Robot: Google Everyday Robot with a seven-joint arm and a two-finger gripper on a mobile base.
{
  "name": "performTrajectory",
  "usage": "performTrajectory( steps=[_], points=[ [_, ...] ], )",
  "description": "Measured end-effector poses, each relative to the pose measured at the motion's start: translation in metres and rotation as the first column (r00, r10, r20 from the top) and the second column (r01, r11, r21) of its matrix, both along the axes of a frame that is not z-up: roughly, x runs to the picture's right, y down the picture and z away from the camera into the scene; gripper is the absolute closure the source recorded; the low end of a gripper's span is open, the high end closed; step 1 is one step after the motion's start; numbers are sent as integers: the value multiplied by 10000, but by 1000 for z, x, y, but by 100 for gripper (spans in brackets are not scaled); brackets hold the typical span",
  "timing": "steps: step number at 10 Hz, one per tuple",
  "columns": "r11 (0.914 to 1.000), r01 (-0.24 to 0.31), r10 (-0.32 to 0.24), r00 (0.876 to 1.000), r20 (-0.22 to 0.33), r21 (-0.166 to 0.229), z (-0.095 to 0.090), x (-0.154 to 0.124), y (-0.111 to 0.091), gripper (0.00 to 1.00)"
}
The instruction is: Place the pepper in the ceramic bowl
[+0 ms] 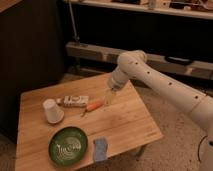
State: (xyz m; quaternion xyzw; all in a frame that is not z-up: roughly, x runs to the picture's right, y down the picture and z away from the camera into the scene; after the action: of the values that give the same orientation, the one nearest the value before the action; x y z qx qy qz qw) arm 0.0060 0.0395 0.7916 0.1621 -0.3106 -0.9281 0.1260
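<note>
The pepper (pixel 93 106) is a small slender orange vegetable lying on the wooden table (pixel 125 125), just below the white box. The ceramic bowl (pixel 68 146) is dark green with pale rings inside and sits near the table's front left. My gripper (pixel 109 97) hangs from the white arm above the table, just right of the pepper and a little apart from it. It holds nothing that I can see.
A white upturned cup (pixel 52 110) stands at the left. A white rectangular box (pixel 74 100) lies behind the pepper. A blue sponge (pixel 100 149) lies right of the bowl. Dark shelving stands behind the table.
</note>
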Motion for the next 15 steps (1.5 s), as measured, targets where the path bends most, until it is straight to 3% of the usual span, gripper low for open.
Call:
performTrajectory(
  steps=[2,4,6,8,10,13,15],
  points=[
    [9965,817,-813,9964,-252,162,39,-9,24,20],
    [9869,1560,-1524,9851,-796,410,67,-23,24,20],
    [9861,1447,-1397,9881,-646,813,82,-27,10,20],
    [9920,1113,-1114,9938,-10,593,90,-31,13,20],
    [9966,818,-804,9924,932,-110,108,-38,35,20],
    [9931,977,-845,9799,1808,-652,115,-59,55,20],
    [9912,1065,-875,9730,2134,-792,116,-71,61,20]
  ],
)
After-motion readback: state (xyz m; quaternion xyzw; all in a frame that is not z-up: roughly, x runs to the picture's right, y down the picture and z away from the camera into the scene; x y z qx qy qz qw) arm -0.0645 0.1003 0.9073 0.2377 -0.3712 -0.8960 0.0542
